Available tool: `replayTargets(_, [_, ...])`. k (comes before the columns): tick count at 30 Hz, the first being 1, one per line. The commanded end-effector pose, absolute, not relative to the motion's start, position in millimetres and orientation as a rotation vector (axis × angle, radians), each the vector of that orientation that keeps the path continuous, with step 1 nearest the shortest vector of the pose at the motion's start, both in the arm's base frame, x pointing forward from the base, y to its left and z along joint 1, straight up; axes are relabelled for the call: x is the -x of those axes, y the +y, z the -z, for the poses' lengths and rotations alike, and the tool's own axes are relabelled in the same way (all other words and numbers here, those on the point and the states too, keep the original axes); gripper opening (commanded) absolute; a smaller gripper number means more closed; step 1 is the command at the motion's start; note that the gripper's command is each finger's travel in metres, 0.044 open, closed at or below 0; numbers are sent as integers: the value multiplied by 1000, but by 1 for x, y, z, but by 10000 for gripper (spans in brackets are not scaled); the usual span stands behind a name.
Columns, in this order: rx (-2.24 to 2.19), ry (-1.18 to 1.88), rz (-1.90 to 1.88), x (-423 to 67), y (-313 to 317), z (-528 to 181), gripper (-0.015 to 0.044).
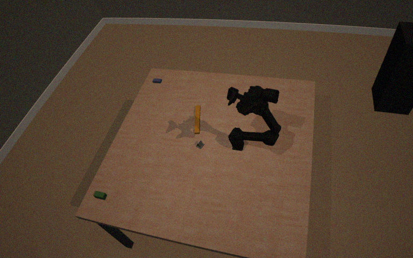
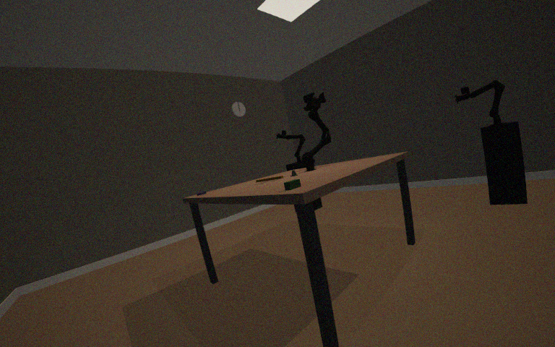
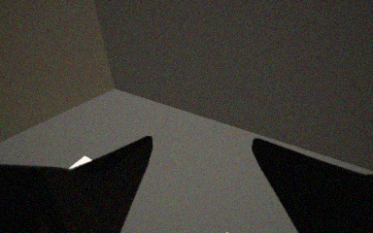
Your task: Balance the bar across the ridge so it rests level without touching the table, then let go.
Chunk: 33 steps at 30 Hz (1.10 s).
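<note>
Top view, left to right: green block (image 1: 99,194) near the front-left corner of the wooden surface (image 1: 189,194), blue block (image 1: 157,80) at the far-left corner, both well apart from everything else. Orange bar (image 1: 197,119) lies flat on the surface around the middle, long axis running front to back, partly inside the arm's shadow. Small gray ridge (image 1: 200,144) sits just past the bar's near end, close but apart, not touching; bar not on the ridge. Right of those, black arm (image 1: 268,121) with its base (image 1: 236,139) on the surface, folded up and raised high; gripper (image 1: 231,97) is up in the air right of the bar, well above it, holding nothing. Dark tall box (image 1: 394,70) off the surface at far right. Exterior view: bar (image 2: 269,178) flat on the surface (image 2: 352,168), green block (image 2: 292,184) at the near edge, ridge (image 2: 293,173) a tiny bump behind it, arm (image 2: 316,134) reared upward with gripper (image 2: 313,99) at top, wall clock (image 2: 238,108) behind. Wrist view: two dark fingers spread wide apart, nothing between them, camera facing the ceiling and wall corner, ceiling light (image 3: 81,161) peeking at left.
</note>
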<state>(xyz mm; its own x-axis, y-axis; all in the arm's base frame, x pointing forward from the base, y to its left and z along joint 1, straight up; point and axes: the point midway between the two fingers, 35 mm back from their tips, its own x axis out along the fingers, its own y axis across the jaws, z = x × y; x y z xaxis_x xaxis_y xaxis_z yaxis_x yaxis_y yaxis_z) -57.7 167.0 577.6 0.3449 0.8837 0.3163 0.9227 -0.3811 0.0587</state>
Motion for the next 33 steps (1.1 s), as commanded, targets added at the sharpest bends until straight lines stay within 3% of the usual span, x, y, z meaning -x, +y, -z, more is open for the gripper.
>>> replayTargets(1, [2461, -1662, 444, 56, 167, -578, 374])
replayTargets(4, [2385, -1586, 355, 37, 160, -585, 315])
replayTargets(33, [1431, -677, -102, -199, 37, -584, 315])
